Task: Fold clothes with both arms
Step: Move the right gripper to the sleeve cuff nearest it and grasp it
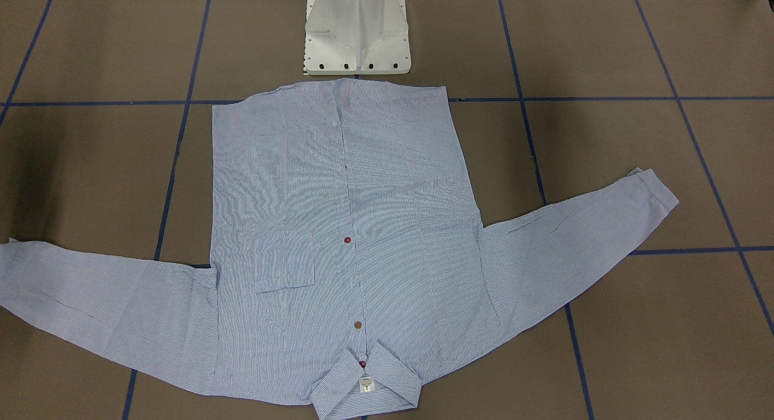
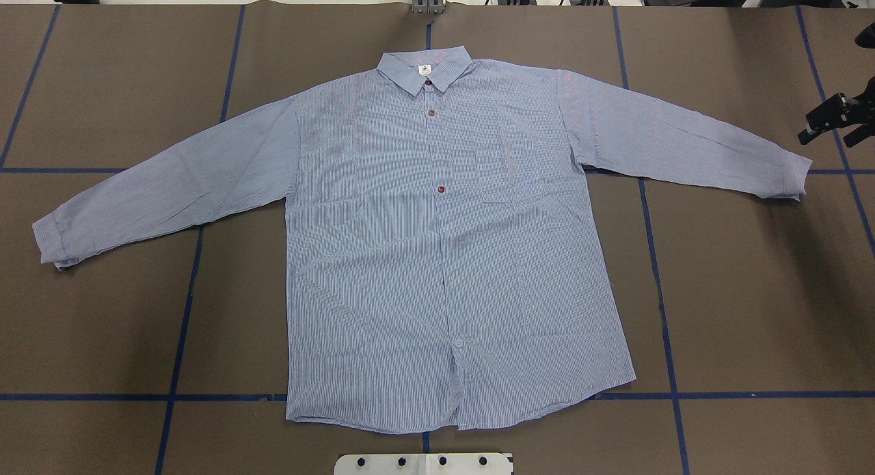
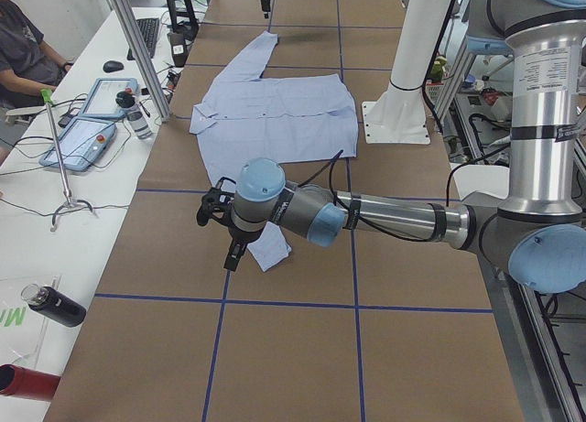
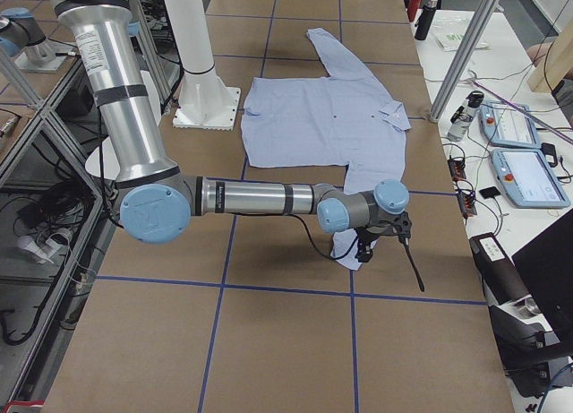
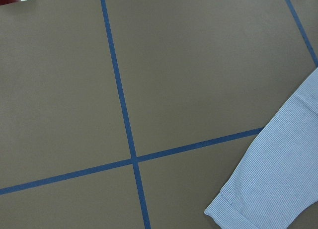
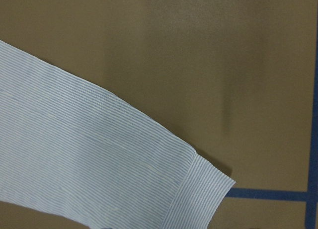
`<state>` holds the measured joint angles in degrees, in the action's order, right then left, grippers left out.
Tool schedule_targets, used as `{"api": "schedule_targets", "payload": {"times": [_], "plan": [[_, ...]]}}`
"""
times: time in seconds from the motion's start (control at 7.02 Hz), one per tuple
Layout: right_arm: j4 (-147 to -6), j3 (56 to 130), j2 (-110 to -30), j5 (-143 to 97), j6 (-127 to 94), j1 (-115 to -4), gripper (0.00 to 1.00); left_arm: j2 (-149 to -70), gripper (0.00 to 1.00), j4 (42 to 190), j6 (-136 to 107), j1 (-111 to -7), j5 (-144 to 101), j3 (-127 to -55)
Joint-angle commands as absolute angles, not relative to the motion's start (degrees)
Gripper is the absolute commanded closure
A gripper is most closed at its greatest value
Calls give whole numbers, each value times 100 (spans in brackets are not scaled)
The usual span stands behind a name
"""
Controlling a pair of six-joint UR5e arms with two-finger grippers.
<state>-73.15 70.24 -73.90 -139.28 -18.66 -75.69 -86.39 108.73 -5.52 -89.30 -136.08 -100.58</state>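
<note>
One light blue, finely white-striped long-sleeved button shirt [image 2: 437,256] lies flat and front-up on the brown, blue-taped table [image 2: 752,311], collar at 12 o'clock from overhead. The black two-finger right gripper [image 2: 826,134] hovers near the 3 o'clock cuff, fingers apart. The black two-finger left gripper [image 3: 218,222] is near the 9 o'clock cuff, fingers spread.

Silver tubular arms [image 4: 255,198], grey joints [image 3: 291,207], light-blue caps [image 3: 261,177].

Brown counter [image 2: 752,290], gridded with blue tape [image 2: 752,395]. Flat on it, buttons up, sleeves spread: light blue striped shirt [image 2: 444,256]. Just beside the hem: white pedestal base [image 1: 357,33].
</note>
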Motion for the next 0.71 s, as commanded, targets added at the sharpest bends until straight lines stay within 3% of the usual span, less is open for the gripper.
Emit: {"api": "schedule_targets", "payload": {"times": [0.0, 0.57], "plan": [[-6864, 6680, -7277, -13651, -2109, -7366, 12, -8648, 1, 11029, -562, -8930, -13606, -10055], [-6127, 6083, -7269, -13491, -1125, -7313, 15, -8648, 1, 11092, -571, -8921, -13605, -9993]]}}
